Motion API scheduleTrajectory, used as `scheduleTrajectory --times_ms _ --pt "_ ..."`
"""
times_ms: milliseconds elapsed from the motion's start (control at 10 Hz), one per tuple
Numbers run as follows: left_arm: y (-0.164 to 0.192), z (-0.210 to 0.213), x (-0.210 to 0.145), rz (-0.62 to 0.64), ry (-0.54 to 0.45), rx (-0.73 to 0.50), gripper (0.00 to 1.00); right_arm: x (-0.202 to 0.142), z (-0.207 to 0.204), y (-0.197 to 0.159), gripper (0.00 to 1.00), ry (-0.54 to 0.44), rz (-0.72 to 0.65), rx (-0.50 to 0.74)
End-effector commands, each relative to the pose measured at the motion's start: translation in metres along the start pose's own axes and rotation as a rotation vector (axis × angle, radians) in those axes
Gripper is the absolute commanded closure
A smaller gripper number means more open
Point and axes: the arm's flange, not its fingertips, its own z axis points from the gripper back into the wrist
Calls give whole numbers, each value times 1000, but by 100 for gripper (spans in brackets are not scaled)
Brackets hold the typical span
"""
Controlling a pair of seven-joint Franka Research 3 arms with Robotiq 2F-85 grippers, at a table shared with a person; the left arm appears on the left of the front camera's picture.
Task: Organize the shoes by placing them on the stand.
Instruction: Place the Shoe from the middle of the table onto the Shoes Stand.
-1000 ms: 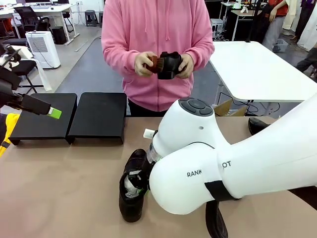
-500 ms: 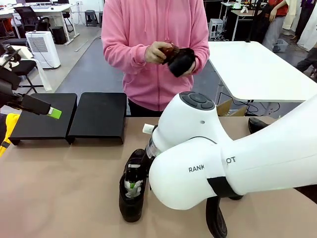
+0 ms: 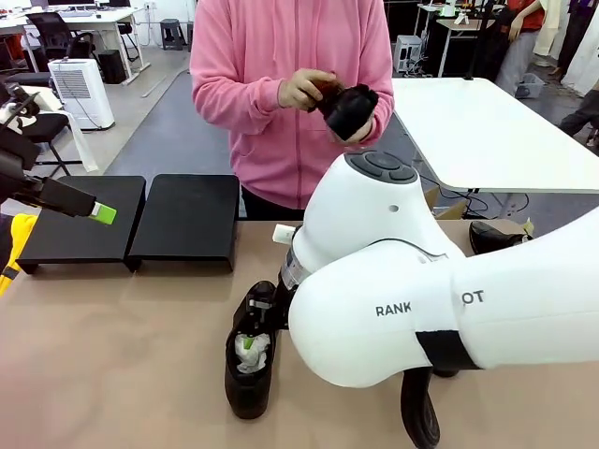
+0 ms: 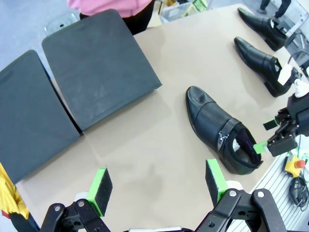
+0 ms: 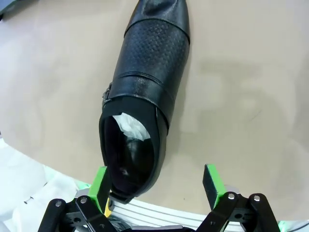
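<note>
Both jaws apart: our right gripper [image 5: 156, 181] poised over the shoe [image 5: 145, 87] to grasp its heel, left gripper [image 4: 158, 182] near the stand [image 4: 96, 72]

Open tabletop [image 4: 145, 159] btwn stand [image 4: 96, 67] & nearest shoe [image 4: 217, 128]; right arm [image 3: 421, 299] bulky across centre-right.

Office-like lab: white desks [image 3: 487, 131], black office chairs [image 3: 51, 33], grey floor [image 3: 159, 131].

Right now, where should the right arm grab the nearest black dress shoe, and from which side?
Probably from above, pinching the dress shoe by its heel-end collar wall: it stands on its sole, mouth up, and the crumpled paper sits forward, leaving the heel hollow for one of the fingers.
</note>
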Motion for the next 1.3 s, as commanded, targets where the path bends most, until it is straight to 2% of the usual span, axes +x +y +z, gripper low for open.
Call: scheduleTrajectory --times_ms 0,600,700,800,1000,1200 --pt "2 1 -1 -10 -5 -18 0 3 -8 1 0 -15 -10 20" --pt "2 1 -1 -10 -5 -18 0 2 -8 -1 0 -2 -6 8" --pt "0 0 0 0 0 0 0 -10 9 -13 0 -16 -10 -2" --pt "-34 -7 -5 -23 5 -29 0 -14 36 -38 0 -60 -74 -33" --pt "-99 -22 -12 -71 13 59 0 -11 80 -77 0 -168 -187 -73" --pt "-156 -41 -15 -44 113 104 0 -10 125 -129 0 -284 -370 -101"
